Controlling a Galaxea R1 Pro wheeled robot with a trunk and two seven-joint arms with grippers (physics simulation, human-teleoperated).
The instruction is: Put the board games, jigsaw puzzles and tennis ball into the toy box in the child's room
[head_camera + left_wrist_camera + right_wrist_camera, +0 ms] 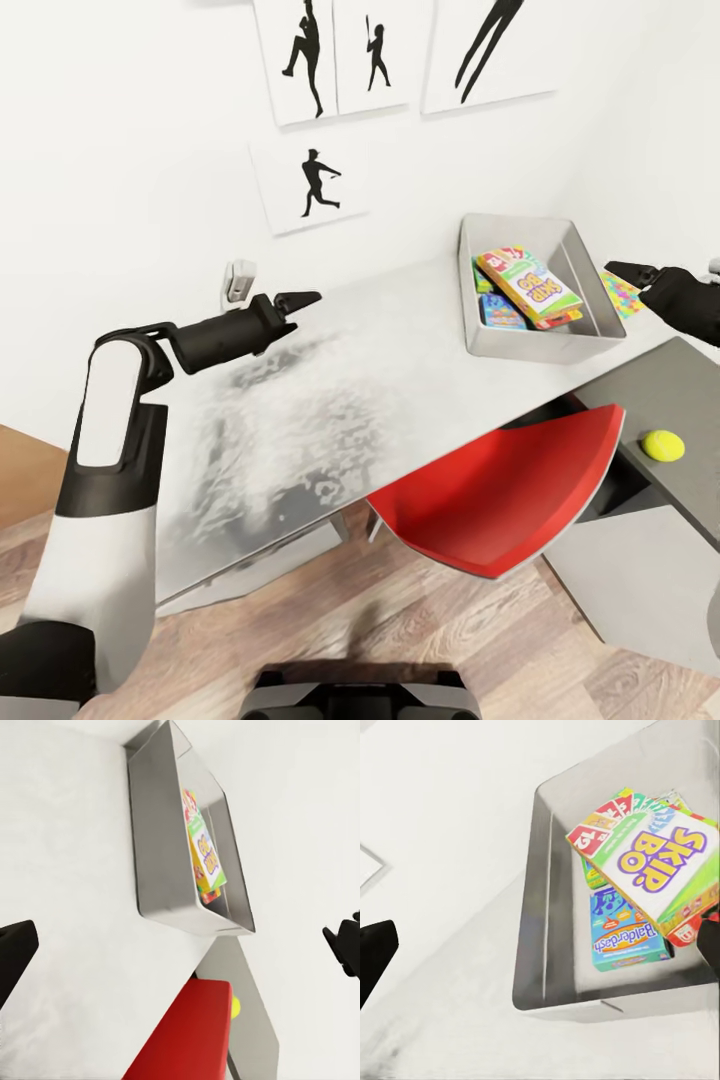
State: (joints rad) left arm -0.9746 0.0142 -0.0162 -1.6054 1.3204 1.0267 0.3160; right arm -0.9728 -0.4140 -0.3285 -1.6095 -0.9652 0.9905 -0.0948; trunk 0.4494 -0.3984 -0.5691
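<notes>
Head view: the table (pixel 380 340) runs from near left to far right under a white wall hung with black silhouette pictures (pixel 318 180) of ball players. The toy box (pixel 520 345) sits on the table's far right part. Inside it the green Skip-Bo game (pixel 528 283) lies tilted on top, with a teal-blue game (pixel 500 312) under its near end and a green-edged box (pixel 482 280) showing at its left side. Just right of the toy box, a jigsaw puzzle (pixel 620 293) lies flat on the table, partly hidden by the right arm. The tennis ball (pixel 663 445) rests on a dark grey surface at the near right, well apart from the toy box. A red chair (pixel 510 490) is tucked under the table edge.

The left gripper (pixel 300 299) hovers over the table's left part, well apart from the toy box; in the left wrist view its two fingers (pixel 15 956) stand wide apart with nothing between them. The right gripper (pixel 632 272) hovers beside the toy box's right wall, above the puzzle. In the right wrist view one dark finger (pixel 375 956) shows at each edge of the frame, wide apart, holding nothing, with the Skip-Bo game (pixel 660 866) and the teal-blue Balderdash box (pixel 622 934) below.
</notes>
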